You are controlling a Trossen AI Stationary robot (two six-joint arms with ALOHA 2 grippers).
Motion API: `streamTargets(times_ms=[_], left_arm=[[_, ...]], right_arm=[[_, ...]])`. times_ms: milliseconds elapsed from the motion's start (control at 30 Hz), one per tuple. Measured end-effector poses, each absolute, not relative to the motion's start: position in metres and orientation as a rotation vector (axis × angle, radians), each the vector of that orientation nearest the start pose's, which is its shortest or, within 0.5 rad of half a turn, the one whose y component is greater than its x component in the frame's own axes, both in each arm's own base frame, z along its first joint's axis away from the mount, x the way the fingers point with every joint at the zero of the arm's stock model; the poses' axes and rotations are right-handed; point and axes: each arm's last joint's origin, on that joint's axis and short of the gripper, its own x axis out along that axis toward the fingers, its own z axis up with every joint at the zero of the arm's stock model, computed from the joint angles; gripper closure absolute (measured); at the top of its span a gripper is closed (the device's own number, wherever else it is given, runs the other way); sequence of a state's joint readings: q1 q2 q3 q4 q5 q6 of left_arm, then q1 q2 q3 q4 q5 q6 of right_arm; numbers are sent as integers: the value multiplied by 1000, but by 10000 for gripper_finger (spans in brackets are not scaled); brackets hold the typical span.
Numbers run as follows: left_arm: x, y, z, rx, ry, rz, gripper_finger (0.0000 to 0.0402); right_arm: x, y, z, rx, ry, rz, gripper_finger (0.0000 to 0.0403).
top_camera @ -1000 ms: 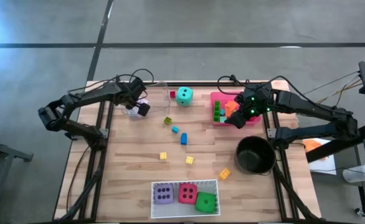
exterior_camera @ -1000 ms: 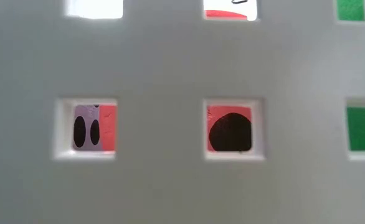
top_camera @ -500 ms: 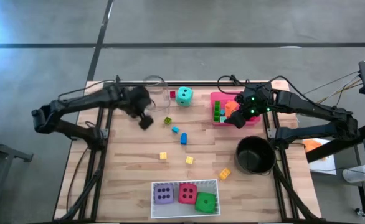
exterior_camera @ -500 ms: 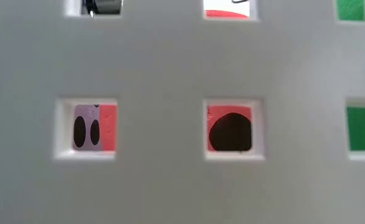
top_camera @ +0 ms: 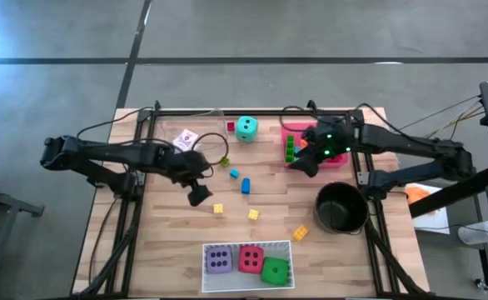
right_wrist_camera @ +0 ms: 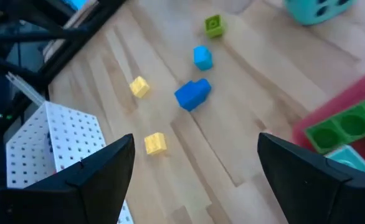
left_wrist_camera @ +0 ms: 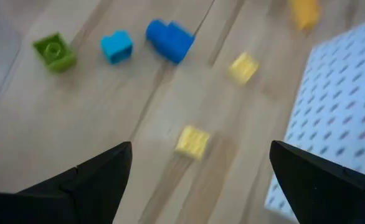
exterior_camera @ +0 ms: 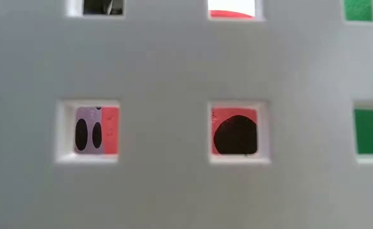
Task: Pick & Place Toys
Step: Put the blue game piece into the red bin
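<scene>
On the worktop (top_camera: 186,250), both hands hang open and empty over scattered toys.
From table height a white perforated tray (exterior_camera: 174,159) wall blocks nearly everything; only slivers of the purple die (exterior_camera: 84,133), red die (exterior_camera: 234,130) and green die (exterior_camera: 369,130) show through its holes. The left hand (top_camera: 198,196) hovers just beside a yellow block (top_camera: 218,208), fingers spread. The right hand (top_camera: 304,165) sits at the pink tray (top_camera: 337,161) edge, jaws wide, well apart from the teal die (top_camera: 246,128).
</scene>
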State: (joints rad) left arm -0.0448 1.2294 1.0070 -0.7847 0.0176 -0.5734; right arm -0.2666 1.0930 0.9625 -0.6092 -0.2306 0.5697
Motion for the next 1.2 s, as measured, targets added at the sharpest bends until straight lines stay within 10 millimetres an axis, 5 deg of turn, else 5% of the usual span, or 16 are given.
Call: streamTargets(times_ms=[233,467,833,1200], left_arm=[[234,-24,276,-528,899,286,19],[210,-27,280,-537,861,257,19],[163,-20,283,-564,716,261,19],[156,-19,276,-498,710,231,19]], right_arm=[[259,-56,297,819,786,-440,74],[305,-51,296,857,901,-479,74],[372,-33,255,919,985,-613,74],[411,-18,216,1006,1004,-776,74]])
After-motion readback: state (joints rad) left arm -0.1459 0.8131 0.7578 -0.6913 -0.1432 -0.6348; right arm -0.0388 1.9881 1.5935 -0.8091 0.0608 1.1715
